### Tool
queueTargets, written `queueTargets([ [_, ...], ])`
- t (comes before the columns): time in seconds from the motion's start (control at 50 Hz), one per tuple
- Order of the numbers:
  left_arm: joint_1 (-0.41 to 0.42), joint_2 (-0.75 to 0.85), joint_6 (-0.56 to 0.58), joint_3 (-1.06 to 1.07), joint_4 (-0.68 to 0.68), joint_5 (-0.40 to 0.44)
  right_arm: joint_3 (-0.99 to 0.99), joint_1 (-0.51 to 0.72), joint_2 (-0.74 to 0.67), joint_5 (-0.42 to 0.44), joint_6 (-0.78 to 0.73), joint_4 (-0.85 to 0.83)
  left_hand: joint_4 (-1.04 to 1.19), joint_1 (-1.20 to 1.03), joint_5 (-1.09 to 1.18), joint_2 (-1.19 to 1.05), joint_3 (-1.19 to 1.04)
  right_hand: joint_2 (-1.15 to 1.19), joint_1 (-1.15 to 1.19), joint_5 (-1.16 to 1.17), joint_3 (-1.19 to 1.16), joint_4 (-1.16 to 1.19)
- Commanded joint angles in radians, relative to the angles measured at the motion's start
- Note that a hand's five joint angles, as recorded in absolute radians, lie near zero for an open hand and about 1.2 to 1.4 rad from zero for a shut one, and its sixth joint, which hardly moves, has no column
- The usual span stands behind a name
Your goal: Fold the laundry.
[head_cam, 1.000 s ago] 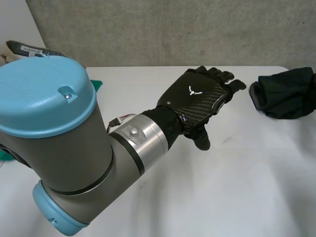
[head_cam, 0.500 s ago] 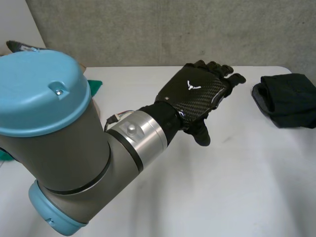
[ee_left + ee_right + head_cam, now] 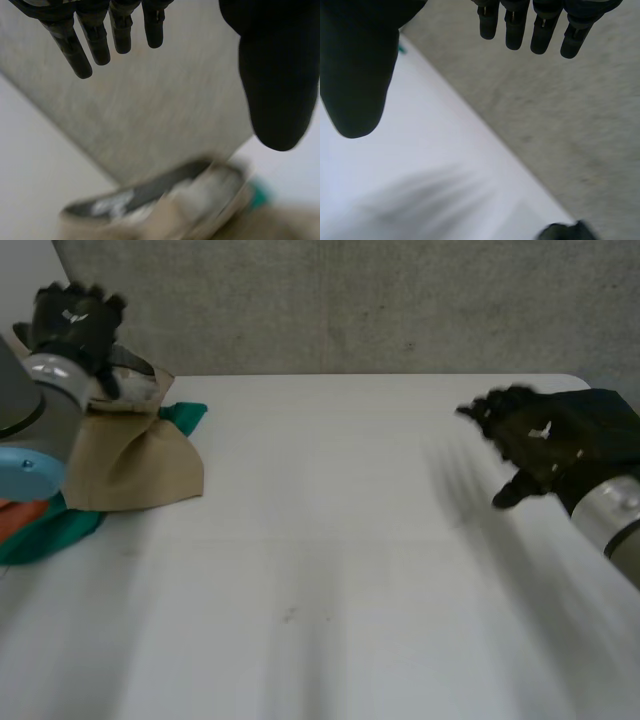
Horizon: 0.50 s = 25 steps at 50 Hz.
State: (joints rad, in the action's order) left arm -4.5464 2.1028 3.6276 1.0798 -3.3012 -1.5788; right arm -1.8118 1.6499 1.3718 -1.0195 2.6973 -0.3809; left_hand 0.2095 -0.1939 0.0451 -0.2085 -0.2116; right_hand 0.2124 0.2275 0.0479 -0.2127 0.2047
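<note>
No readable text, small white emblem (image 3: 71,313) on back of left hand (image 3: 76,328), seemingly another on right hand (image 3: 548,443)

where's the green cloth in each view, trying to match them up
Head view: green cloth at the table's far left, poking out from under the tan cloth.
Left wrist view: past the left hand's thumb tip, beside the tan cloth.
Right wrist view: a tiny green speck beside the right hand's thumb, likely it.
Shared landmark: the grey wall behind the table.

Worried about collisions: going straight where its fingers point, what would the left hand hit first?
Probably the grey concrete wall; the left hand seems aimed above the tan cloth pile.
</note>
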Motion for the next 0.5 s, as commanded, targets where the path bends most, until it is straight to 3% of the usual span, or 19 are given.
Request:
queueTargets([
  [0.02, -0.164, 0.311, 0.198, -0.223, -0.011, 0.162, -0.076, 0.048, 0.003, -0.011, -0.123, 0.088, 0.054, -0.069, 0.044, -0.055, -0.052, -0.038, -0.053, -0.048, 0.038, -0.03],
  [0.08, -0.177, 0.381, 0.2, -0.277, -0.011, 0.216, -0.084, 0.042, 0.001, -0.008, -0.139, 0.089, 0.156, -0.172, 0.146, -0.157, -0.154, -0.038, -0.053, -0.048, 0.038, -0.03],
  [0.12, -0.18, 0.421, 0.2, -0.316, -0.011, 0.24, -0.086, 0.041, 0.001, -0.01, -0.14, 0.091, 0.373, -0.388, 0.363, -0.374, -0.371, -0.038, -0.053, -0.048, 0.038, -0.03],
  [0.16, -0.18, 0.433, 0.198, -0.337, -0.017, 0.243, -0.089, 0.036, 0.001, -0.01, -0.14, 0.094, 0.73, -0.746, 0.72, -0.731, -0.728, -0.038, -0.053, -0.048, 0.038, -0.03],
  [0.18, -0.178, 0.437, 0.197, -0.353, -0.018, 0.238, -0.089, 0.036, 0.001, -0.011, -0.14, 0.094, 1.159, -1.175, 1.149, -1.16, -1.157, -0.038, -0.053, -0.048, 0.038, -0.03],
  [0.3, -0.128, 0.389, 0.145, -0.35, -0.026, 0.197, -0.092, 0.034, 0.015, -0.02, -0.139, 0.094, 1.187, -1.202, 1.177, -1.188, -1.185, -0.038, -0.053, -0.048, 0.038, -0.03],
  [0.38, -0.039, 0.261, 0.028, -0.261, -0.02, 0.194, -0.089, 0.033, 0.039, -0.072, -0.139, 0.091, 1.187, -1.202, 1.177, -1.188, -1.185, -0.038, -0.053, -0.048, 0.038, -0.03],
  [0.44, 0.027, 0.133, -0.064, -0.135, -0.026, 0.233, -0.084, 0.033, 0.059, -0.109, -0.136, 0.089, 1.187, -1.202, 1.177, -1.188, -1.185, -0.038, -0.053, -0.048, 0.038, -0.03],
  [0.5, 0.128, 0.007, -0.107, -0.008, -0.028, 0.333, -0.077, 0.033, 0.081, -0.154, -0.134, 0.088, 1.187, -1.202, 1.177, -1.188, -1.185, -0.038, -0.053, -0.048, 0.038, -0.03],
])
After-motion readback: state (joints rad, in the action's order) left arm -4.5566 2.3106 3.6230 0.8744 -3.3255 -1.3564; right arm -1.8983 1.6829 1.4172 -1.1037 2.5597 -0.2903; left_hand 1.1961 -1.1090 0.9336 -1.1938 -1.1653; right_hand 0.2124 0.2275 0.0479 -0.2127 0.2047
